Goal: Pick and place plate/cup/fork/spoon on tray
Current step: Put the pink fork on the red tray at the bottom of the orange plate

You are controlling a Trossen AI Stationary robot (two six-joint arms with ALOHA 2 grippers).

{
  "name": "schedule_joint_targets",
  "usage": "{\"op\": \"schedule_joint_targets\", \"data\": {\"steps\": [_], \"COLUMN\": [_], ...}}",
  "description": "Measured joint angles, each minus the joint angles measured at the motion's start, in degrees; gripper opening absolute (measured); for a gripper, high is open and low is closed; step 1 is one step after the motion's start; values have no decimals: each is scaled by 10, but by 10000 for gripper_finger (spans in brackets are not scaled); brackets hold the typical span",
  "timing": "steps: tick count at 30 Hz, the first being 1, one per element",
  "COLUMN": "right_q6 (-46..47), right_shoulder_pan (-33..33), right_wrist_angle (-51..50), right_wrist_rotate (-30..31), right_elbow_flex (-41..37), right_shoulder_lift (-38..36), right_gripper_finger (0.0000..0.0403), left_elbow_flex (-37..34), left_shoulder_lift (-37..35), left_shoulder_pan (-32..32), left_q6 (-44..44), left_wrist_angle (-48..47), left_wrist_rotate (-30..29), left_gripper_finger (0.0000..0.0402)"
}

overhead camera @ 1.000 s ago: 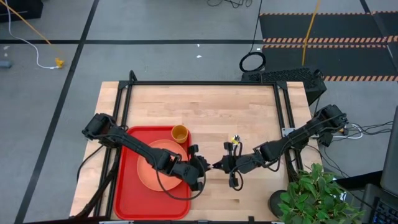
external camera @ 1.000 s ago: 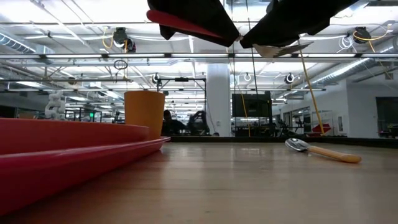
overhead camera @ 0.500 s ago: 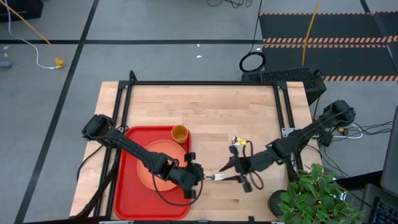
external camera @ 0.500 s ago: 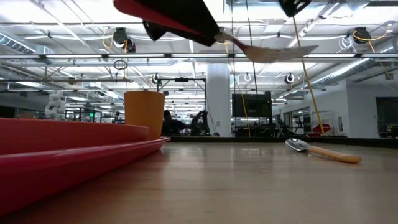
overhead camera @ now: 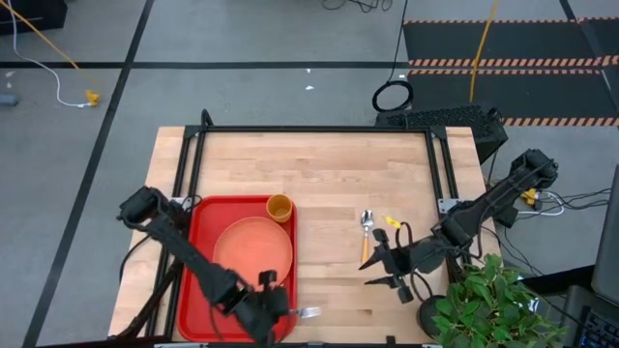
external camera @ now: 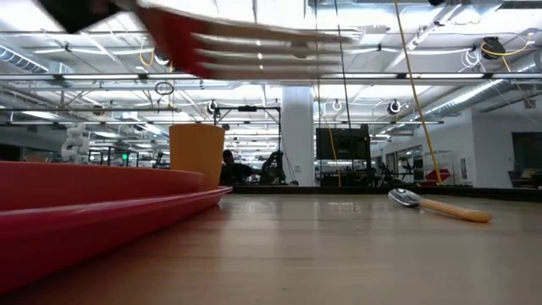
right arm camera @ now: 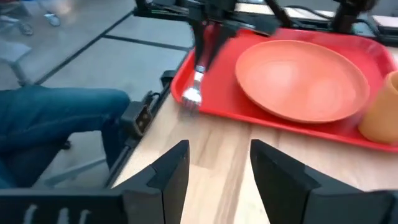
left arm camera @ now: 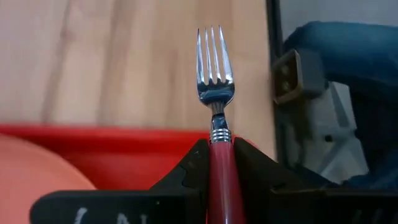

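My left gripper (overhead camera: 286, 312) is shut on the fork (left arm camera: 214, 81), which has silver tines and a pinkish-red handle. It hovers over the near right corner of the red tray (overhead camera: 201, 280). The salmon plate (overhead camera: 251, 253) lies flat in the tray, and the yellow-orange cup (overhead camera: 280, 207) stands upright at the tray's far right corner. The spoon (overhead camera: 366, 232) lies on the bare wood to the right of the tray. My right gripper (overhead camera: 371, 273) hangs open near the spoon's handle end, with nothing between its fingers (right arm camera: 163, 177). My left gripper pinches the fork's pinkish-red handle (left arm camera: 219, 165) between its two fingers, which lie along the fork. The neck and tines (overhead camera: 309, 312) stick out ahead of the fingertips toward the table's right. The fork is lifted clear and passes high in the low view (external camera: 254, 47).
Bare wood lies between the tray and the right arm. A black frame rail (overhead camera: 443, 174) runs along the table's right side, and a potted plant (overhead camera: 493, 304) stands at the near right corner. A person's jeans-clad leg (right arm camera: 56, 118) shows beyond the table's near edge.
My right gripper has opened, let go of the fork and drawn back toward the table's right, which uncovers the spoon. My left gripper, still holding the fork by its handle, has carried it toward the near edge and a little left, to the tray's near right corner.
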Motion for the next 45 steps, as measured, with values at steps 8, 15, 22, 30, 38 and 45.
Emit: {"op": "schedule_joint_targets", "data": {"steps": [8, 15, 22, 30, 38, 45], "right_q6": [4, 4, 4, 0, -26, -26], "right_shoulder_pan": [0, 0, 0, 0, -5, -5], "right_wrist_angle": [12, 14, 15, 53, 97, 109], "right_wrist_rotate": [8, 16, 36, 36, 35, 33], "right_elbow_flex": [0, 0, -3, -29, -41, -41], "right_shoulder_lift": [0, 0, 0, 0, 0, 0], "right_gripper_finger": [164, 164, 164, 164, 164, 164], "left_elbow_flex": [0, 0, 0, 0, -17, -62], "left_shoulder_lift": [0, 1, 23, 66, 81, 82], "left_shoulder_pan": [-86, -144, -177, -181, -180, -181], "left_q6": [-107, -178, -187, -181, -168, -188], "left_wrist_angle": [-52, -116, -142, -171, -170, -168], "left_wrist_rotate": [-78, -116, -133, -133, -152, -156], "left_gripper_finger": [55, 55, 55, 55, 55, 89]}}
